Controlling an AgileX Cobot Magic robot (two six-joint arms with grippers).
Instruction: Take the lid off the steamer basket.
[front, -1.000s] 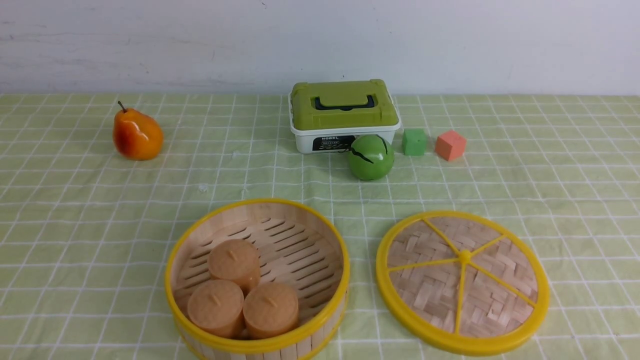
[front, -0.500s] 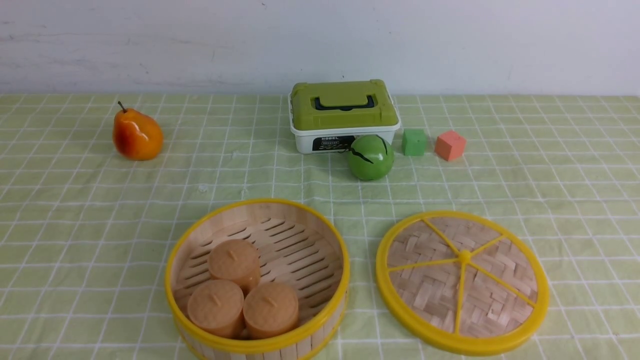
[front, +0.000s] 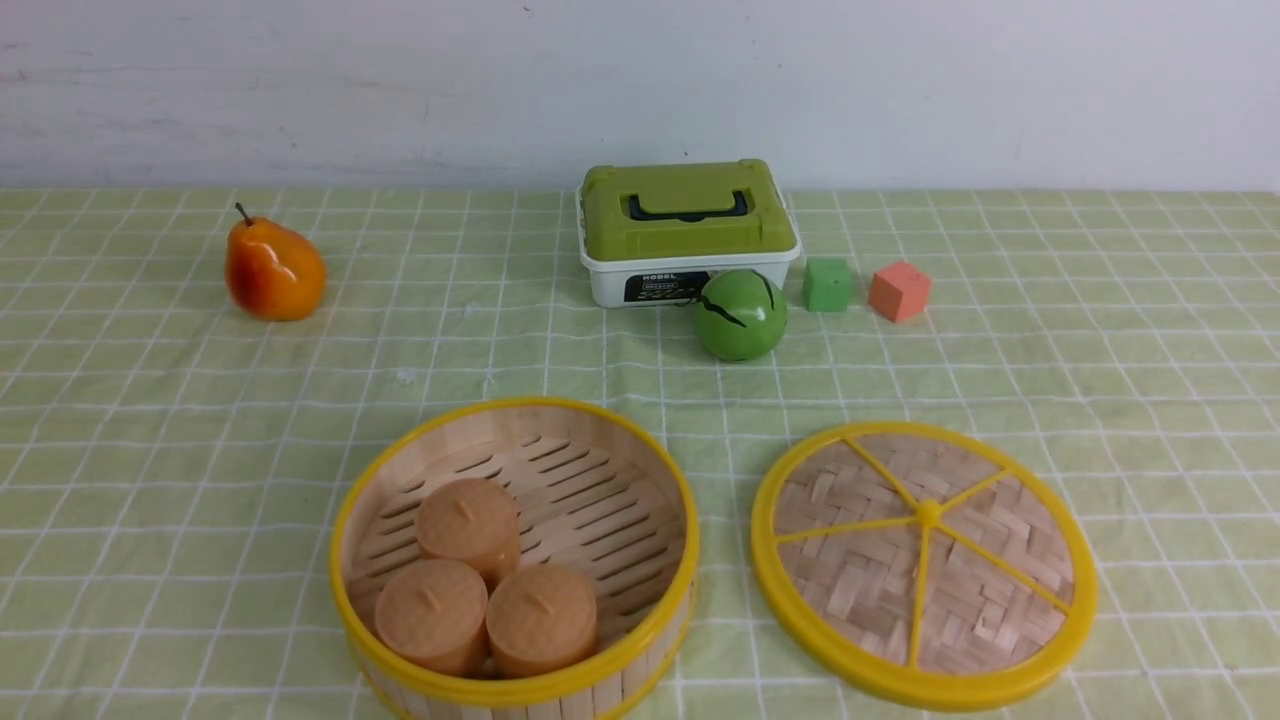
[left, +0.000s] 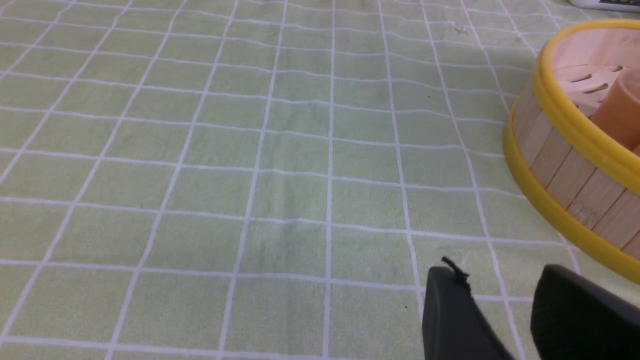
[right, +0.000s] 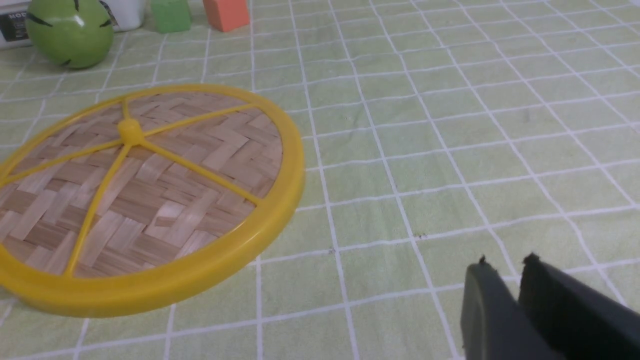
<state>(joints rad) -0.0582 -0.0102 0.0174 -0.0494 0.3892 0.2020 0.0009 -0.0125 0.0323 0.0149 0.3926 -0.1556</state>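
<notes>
A green checked tablecloth (front: 150, 420) carries steamer basket (front: 640, 640), lid (front: 925, 565), pear (front: 274, 270), box (front: 688, 232), ball (front: 741, 314), cubes (front: 829, 284).

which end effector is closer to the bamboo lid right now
Right. The right end effector hovers beside the lid; the left end effector is beside the steamer basket, which lies between it and the lid.

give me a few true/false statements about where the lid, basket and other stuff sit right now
1. The lid lies flat on the tablecloth, apart from the steamer basket. True.
2. The steamer basket is empty. False: three round tan buns sit inside it.
3. The green ball rests just in front of the box. True.
4. The pear lies inside the basket. False: it sits on the cloth, far back on the left.
5. The right end effector grips the lid's rim. False: it holds nothing and is clear of the lid.
</notes>
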